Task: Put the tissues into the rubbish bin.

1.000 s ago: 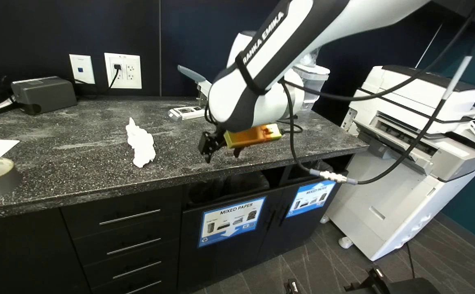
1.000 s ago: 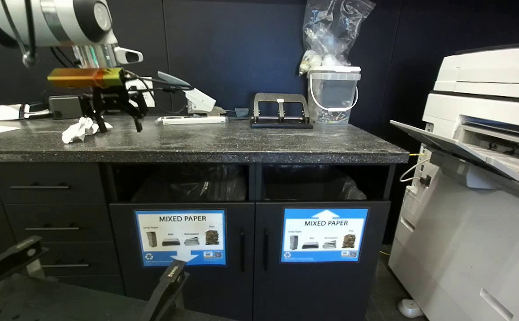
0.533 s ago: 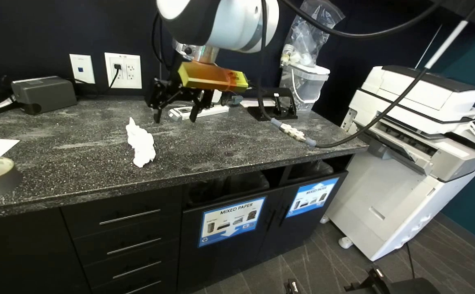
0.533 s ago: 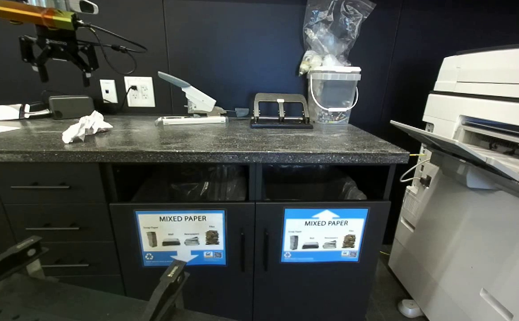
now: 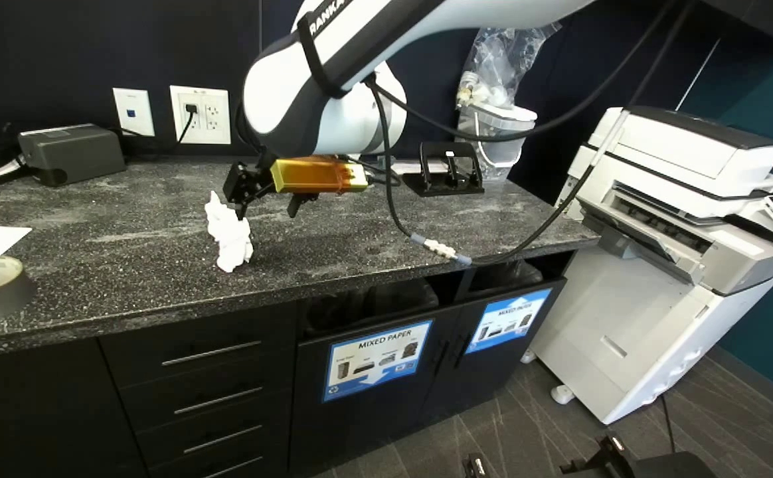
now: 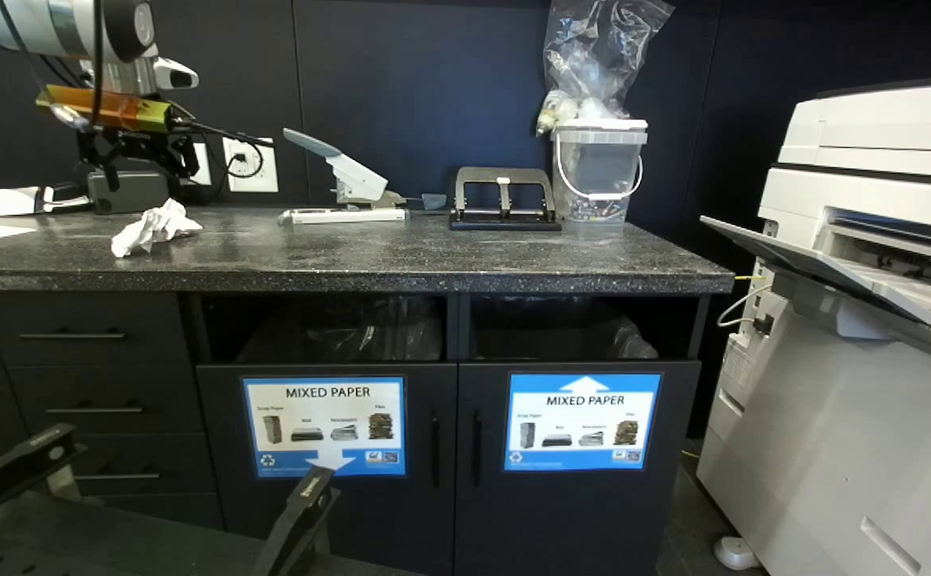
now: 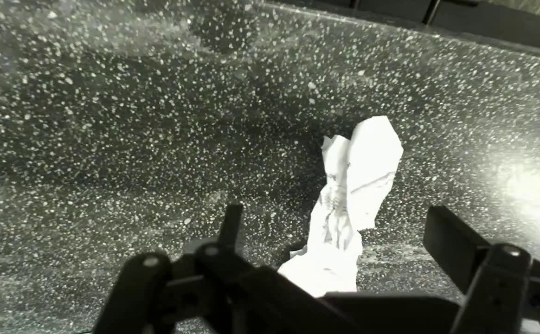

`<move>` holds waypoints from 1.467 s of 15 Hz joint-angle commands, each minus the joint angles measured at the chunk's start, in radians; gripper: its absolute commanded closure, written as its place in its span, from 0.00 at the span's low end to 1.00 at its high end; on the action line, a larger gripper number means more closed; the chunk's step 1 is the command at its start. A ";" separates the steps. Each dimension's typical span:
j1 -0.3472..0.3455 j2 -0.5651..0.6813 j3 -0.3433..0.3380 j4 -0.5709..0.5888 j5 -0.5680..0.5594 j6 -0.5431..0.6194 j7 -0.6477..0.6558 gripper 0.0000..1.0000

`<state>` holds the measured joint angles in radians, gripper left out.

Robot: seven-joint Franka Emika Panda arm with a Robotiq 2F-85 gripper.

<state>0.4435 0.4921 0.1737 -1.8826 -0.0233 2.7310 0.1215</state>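
While the crumpled tissue (image 5: 229, 232) is lying unmoved on the dark surface (image 5: 127, 219), left of centre in an exterior view, the claw (image 5: 267, 209) is coming down towards it — hanging lower and closer in both exterior views than half a second ago. Its jaws are standing wide apart, pinching nothing. In the wrist view the tissue is showing just right of centre, its lower part between the spread fingers (image 7: 455, 246), though whether they are touching it is staying unclear. That is probably making this the lining-up before a grasp — the lined bins (image 6: 373, 328), near the centre of an exterior view, are sitting below the surface, waiting for this tissue.
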 commanded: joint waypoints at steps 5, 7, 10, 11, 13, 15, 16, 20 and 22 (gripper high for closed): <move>-0.036 0.215 0.057 0.247 0.019 0.005 -0.037 0.00; -0.034 0.244 0.074 0.284 0.026 -0.007 -0.042 0.00; -0.013 0.280 0.077 0.320 0.017 -0.033 -0.033 0.00; -0.006 0.293 0.075 0.335 0.013 -0.043 -0.032 0.00; 0.024 0.309 0.047 0.354 -0.008 -0.066 -0.010 0.00; 0.042 0.325 0.031 0.375 -0.021 -0.089 -0.003 0.00; 0.047 0.335 0.028 0.383 -0.023 -0.090 -0.005 0.25; 0.062 0.341 0.008 0.413 -0.031 -0.119 0.000 0.49; 0.067 0.327 0.002 0.426 -0.032 -0.142 0.001 0.65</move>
<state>0.4975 0.8206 0.1925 -1.5128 -0.0298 2.6371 0.1065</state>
